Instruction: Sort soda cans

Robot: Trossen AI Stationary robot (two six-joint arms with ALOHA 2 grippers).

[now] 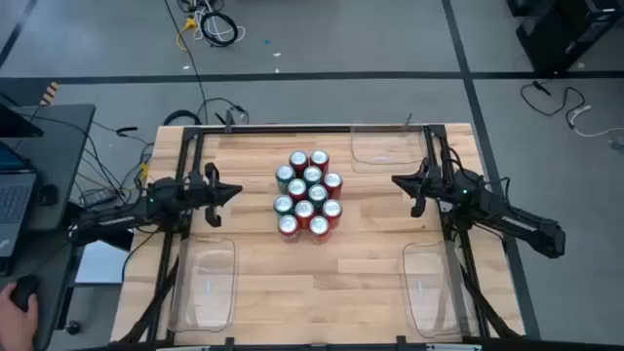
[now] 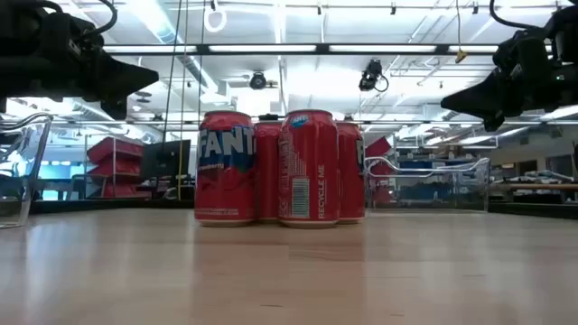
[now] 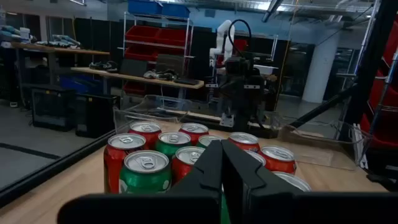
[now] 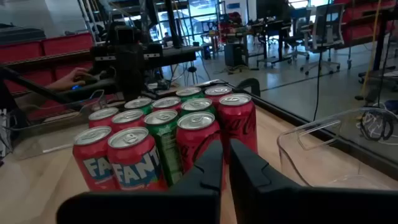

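Observation:
A tight cluster of red and green soda cans (image 1: pixel 309 193) with silver tops stands upright on its bases at the middle of the wooden table. It also shows in the low view (image 2: pixel 282 168), the left wrist view (image 3: pixel 186 158) and the right wrist view (image 4: pixel 163 140). My left gripper (image 1: pixel 237 190) hovers above the table to the left of the cluster, fingers shut (image 3: pixel 222 163), touching nothing. My right gripper (image 1: pixel 394 180) hovers to the right of the cluster, fingers shut (image 4: pixel 226 163), also touching nothing.
Clear plastic bins sit at the near left (image 1: pixel 205 285), near right (image 1: pixel 429 288) and far right (image 1: pixel 383 146) of the table. Bare wood lies between the cans and each gripper. A laptop desk and a person's hand (image 1: pixel 19 295) are beyond the left edge.

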